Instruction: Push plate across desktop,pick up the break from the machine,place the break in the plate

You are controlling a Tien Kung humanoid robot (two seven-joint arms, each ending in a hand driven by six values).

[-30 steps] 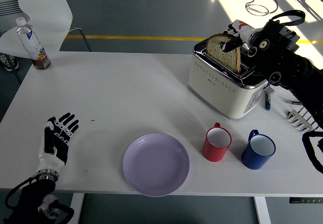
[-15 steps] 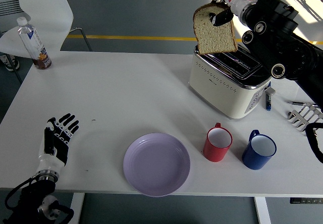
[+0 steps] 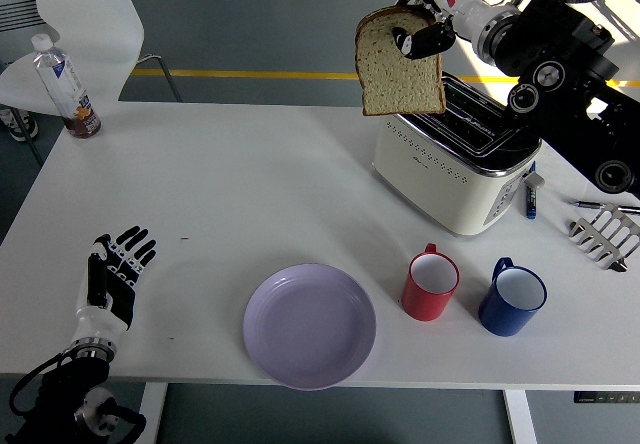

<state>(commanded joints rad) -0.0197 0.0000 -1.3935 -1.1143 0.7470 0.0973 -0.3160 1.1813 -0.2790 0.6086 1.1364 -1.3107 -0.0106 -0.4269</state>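
My right hand (image 3: 420, 36) reaches in from the upper right, forearm stretched out level above the toaster (image 3: 452, 164), fingers pinched on the top edge of the bread slice (image 3: 399, 64). The slice hangs upright in the air, clear of the toaster's slots and just above its left end. How many fingers sit behind the slice I cannot tell; only dark fingertips show on its front. My left hand (image 3: 113, 274) lies flat near the surface's near left edge, fingers spread and holding nothing, its arm cut off at the lower left corner. The lilac plate (image 3: 309, 325) sits at the near edge, well apart from the slice, with a red mug (image 3: 431, 284) just beside it and a blue mug (image 3: 511, 297) further right
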